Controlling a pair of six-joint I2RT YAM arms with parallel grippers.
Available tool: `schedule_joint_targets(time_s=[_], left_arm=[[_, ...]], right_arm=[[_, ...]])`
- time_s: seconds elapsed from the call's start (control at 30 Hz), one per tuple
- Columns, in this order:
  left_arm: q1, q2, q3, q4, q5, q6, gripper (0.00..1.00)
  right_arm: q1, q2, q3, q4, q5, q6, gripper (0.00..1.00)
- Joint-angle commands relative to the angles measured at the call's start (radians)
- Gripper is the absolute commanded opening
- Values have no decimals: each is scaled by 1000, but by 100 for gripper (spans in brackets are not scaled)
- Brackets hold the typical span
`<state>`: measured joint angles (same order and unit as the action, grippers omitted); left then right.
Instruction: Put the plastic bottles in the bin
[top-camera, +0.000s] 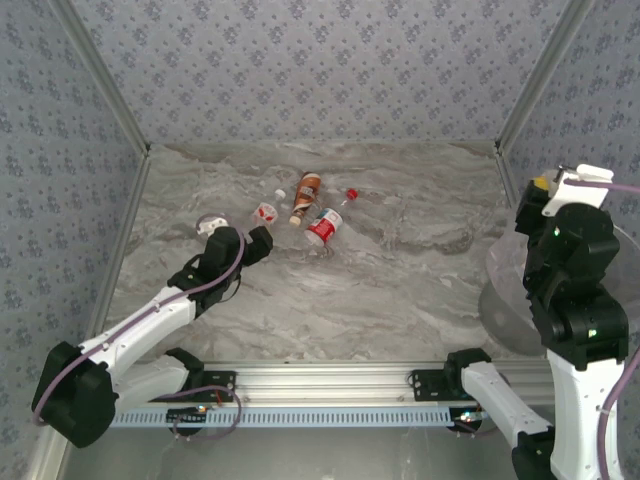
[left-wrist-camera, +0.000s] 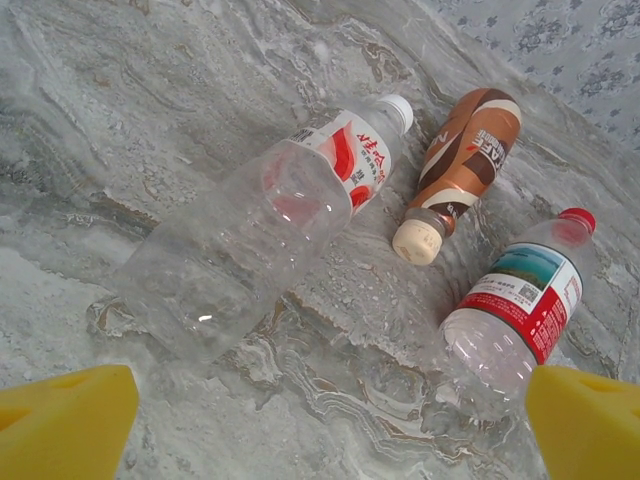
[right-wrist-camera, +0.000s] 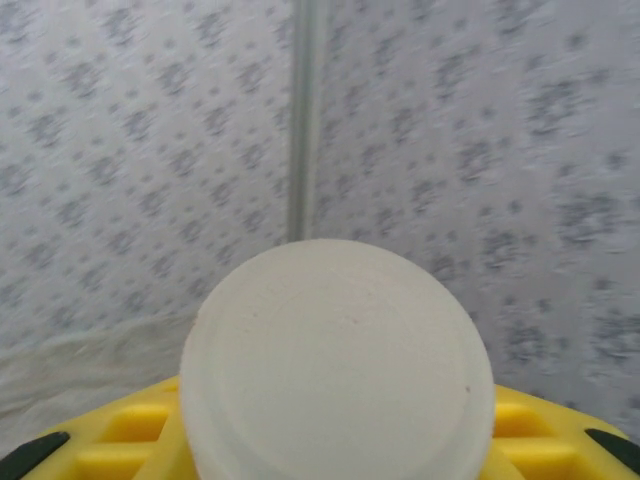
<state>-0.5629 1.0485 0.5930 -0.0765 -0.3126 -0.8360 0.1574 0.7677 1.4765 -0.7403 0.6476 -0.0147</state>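
Bin (top-camera: 503, 300) mostly behind right arm (top-camera: 575, 290), cut by edge; bottle (right-wrist-camera: 335, 370) blurred, prob. cap.

The left arm (top-camera: 150, 320) and right arm (top-camera: 575, 300) pair white link shells with black joint housings. A lavender cable (top-camera: 205, 285) trails along each. Small green lights (top-camera: 590, 333) glow on the right arm. The left end effector (top-camera: 262, 242) and right end effector (top-camera: 560, 188) carry yellow fingers (left-wrist-camera: 65, 425).
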Motion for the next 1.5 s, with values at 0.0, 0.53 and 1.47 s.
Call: schedule_joint_targets(time_s=[0.0, 0.53, 1.47], left_arm=[[5, 8, 36, 7, 12, -9, 99], [12, 8, 31, -15, 19, -13, 99], [29, 67, 80, -57, 35, -3, 99]], right_arm=[[-38, -40, -72, 168, 158, -65, 26], [-504, 5, -203, 87, -148, 170, 28], [-731, 57, -213, -29, -387, 407, 100]])
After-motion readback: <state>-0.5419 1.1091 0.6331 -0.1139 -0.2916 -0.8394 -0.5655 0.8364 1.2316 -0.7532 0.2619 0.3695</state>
